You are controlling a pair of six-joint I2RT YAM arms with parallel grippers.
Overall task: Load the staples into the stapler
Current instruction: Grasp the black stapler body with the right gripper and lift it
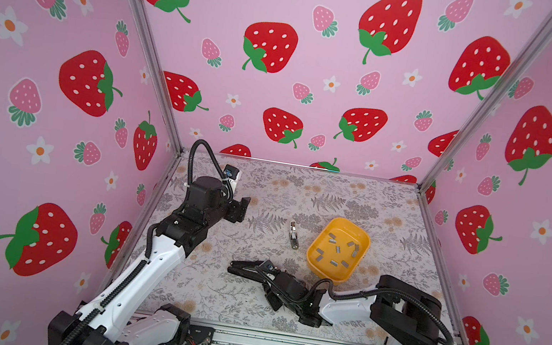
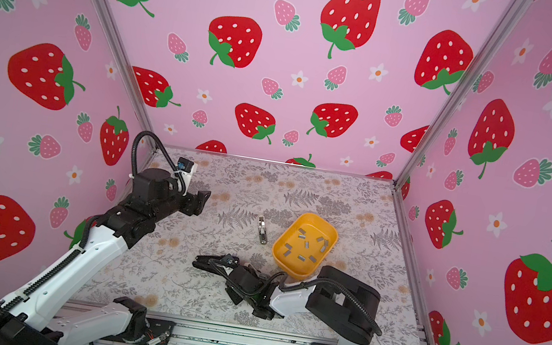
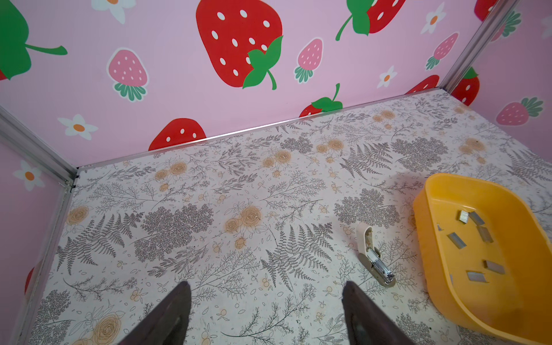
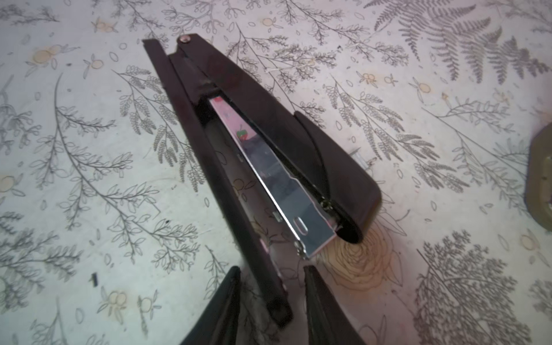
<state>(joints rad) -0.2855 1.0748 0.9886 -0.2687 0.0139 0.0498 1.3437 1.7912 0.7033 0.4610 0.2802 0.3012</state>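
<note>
Black plastic stapler (image 4: 298, 143), splayed open on its shiny steel channel (image 4: 268, 167), lies tip-first between the jaws of the right gripper (image 4: 272, 268), grip unclear. Small grey metal staple strips (image 1: 336, 249) litter a glossy yellow plastic tray (image 1: 326, 273) near that gripper; the left gripper (image 3: 266, 283) gapes wide.

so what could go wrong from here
1. The right pincer straddles only the base tip of the black stapler, which seems to lie fanned open on its side; closing there may spin it rather than right it.
2. The staples lie flat and scattered in the yellow tray; the wide-open left pincer may miss one or take two.
3. The small beige stapler beside the tray could get knocked.
</note>
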